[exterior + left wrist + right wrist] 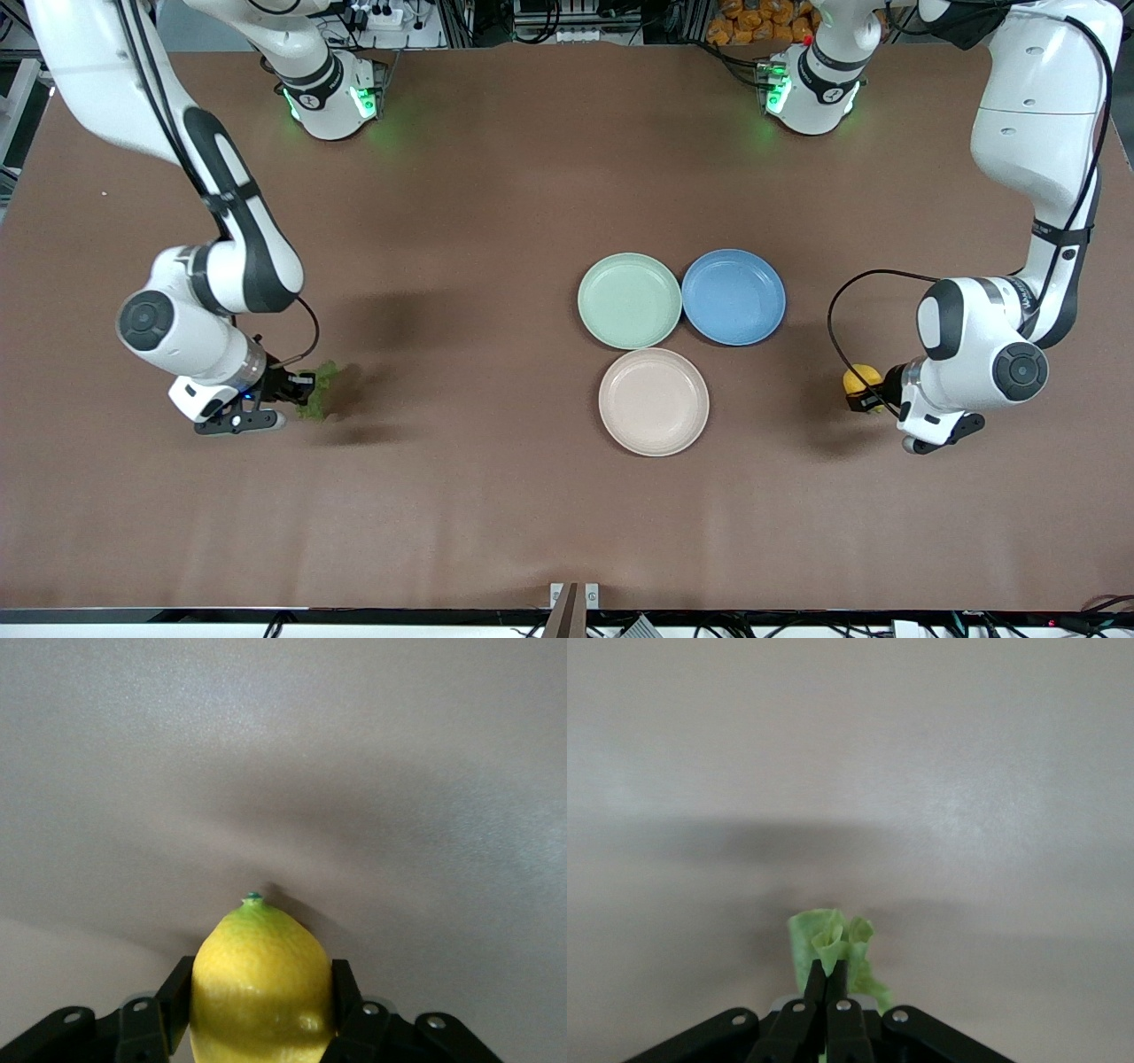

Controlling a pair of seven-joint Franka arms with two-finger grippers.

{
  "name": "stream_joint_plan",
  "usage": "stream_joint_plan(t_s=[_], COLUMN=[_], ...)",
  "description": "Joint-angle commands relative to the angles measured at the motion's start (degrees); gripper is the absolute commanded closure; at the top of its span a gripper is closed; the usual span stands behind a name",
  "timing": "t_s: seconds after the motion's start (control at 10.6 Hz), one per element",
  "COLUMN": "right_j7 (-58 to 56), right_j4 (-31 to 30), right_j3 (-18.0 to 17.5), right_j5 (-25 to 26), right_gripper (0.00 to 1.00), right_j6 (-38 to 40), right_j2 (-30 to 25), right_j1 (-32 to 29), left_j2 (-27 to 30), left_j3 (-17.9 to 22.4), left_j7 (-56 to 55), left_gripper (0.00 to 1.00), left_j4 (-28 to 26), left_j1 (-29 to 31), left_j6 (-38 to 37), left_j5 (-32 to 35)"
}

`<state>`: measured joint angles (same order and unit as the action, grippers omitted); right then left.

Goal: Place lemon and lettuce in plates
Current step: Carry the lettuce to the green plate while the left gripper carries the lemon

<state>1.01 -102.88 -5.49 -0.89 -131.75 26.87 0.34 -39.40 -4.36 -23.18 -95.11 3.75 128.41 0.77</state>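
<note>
The small oval bright yellow lemon (862, 378) is clamped between the two black fingers of the left gripper (868, 392) and is carried above the brown table (496, 514), over the left arm's end of it. In the left wrist view the lemon (261, 985) is seen pressed on both sides by the finger pads (175, 999), its green stem tip pointing away from the wrist.

The crinkled light green lettuce leaf (321, 388) is pinched by the right gripper (297, 390), over the right arm's end of the table. From the right wrist, the fingers (813, 985) are seen closed tight on the folded leaf (831, 943), which sticks out past their tips.

Between the two grippers, three round shallow matte plates are grouped on the table. The pale mint green plate (629, 300) and the blue plate (733, 296) are set side by side, just touching. The beige-cream plate (654, 401) is placed nearer the front camera, just beside the mint one. All three plates are bare.
</note>
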Motion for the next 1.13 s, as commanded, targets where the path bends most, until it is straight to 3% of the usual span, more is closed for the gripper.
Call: stream_joint_plan(t_s=[0.0,0.38,0.75,0.85,1.04], right_j7=[11.9,35.9,57.6,64.0,77.5], right_j4=[5.7,10.5,12.6,14.6,16.7], right_j3=[-2.6,-2.8,-2.7,-2.7,-2.8], right_j5=[0.4,-0.3,-0.3,-0.1,-0.3], right_gripper=[1.00,1.00,1.00,1.00,1.00], right_j6=[9.7,11.5,10.6,9.7,0.8], right_j2=[-2.1,-1.7,0.9,2.9,5.6], right_j1=[3.4,16.0,26.3,28.8,31.5], left_j2=[4.1,5.1,3.1,2.1,-0.3], left_j3=[-0.2,-3.1,-9.5,-9.6,-9.5], left_j7=[-2.8,-7.3,-17.9,-18.8,-23.1], left_gripper=[1.00,1.00,1.00,1.00,1.00], left_j4=[0.3,2.4,8.4,8.4,8.4], left_j1=[-1.8,-2.8,-3.9,-5.6,-9.7], left_j6=[0.3,0.3,0.7,1.9,7.2], left_j5=[-0.9,-0.9,-1.3,-1.3,-1.8])
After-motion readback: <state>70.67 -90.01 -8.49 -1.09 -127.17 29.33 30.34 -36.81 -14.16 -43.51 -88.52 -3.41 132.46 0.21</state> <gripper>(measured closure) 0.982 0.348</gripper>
